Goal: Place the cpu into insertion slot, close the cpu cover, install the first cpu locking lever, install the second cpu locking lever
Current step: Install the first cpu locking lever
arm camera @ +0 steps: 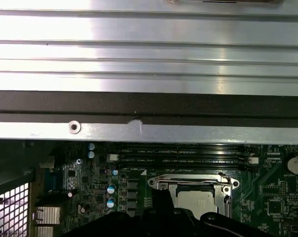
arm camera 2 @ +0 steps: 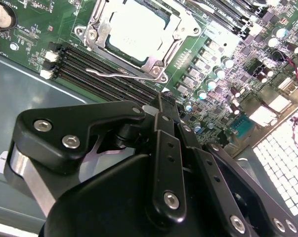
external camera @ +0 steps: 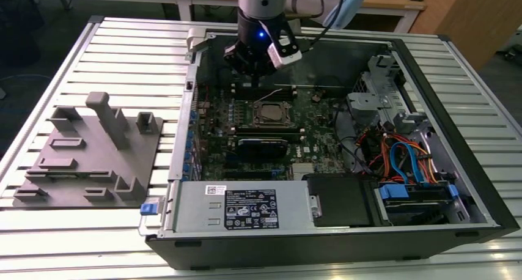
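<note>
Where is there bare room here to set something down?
The table is bare along its near edge, before the grey fixture and the case, and behind the fixture at the exterior view's left. Inside the case it is crowded: board, cables, and the arm above.

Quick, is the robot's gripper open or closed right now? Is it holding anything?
Black gripper: closed, with nothing seen held in it.
</note>
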Action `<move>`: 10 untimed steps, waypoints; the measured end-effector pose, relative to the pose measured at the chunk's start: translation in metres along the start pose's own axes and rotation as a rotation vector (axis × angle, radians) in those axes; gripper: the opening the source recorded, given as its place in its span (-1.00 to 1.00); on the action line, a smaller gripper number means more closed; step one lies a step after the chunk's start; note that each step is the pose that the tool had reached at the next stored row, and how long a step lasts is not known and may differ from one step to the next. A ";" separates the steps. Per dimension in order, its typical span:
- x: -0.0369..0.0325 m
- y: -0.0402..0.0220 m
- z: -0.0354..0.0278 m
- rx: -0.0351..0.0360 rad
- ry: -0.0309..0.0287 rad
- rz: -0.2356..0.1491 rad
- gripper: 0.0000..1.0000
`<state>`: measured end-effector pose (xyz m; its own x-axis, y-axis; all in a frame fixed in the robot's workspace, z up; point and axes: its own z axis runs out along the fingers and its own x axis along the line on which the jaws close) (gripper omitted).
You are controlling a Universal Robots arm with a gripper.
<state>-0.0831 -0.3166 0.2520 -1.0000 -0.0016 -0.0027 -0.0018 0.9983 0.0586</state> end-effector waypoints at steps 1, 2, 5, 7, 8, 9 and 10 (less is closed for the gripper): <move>-0.0009 -0.0003 0.0005 -0.0070 -0.0001 0.000 -0.79; -0.0016 -0.0008 0.0009 -0.0123 -0.0001 0.001 -0.79; -0.0031 -0.0010 0.0016 -0.0125 -0.0002 0.005 -0.79; -0.0043 -0.0011 0.0027 -0.0126 -0.0005 0.006 -0.79; -0.0051 -0.0012 0.0034 -0.0126 -0.0005 0.007 -0.79; -0.0062 -0.0012 0.0044 -0.0126 -0.0007 0.010 -0.79; -0.0072 -0.0013 0.0053 -0.0126 -0.0010 0.014 -0.79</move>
<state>-0.0759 -0.3176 0.2467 -0.9999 0.0126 -0.0028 0.0124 0.9974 0.0712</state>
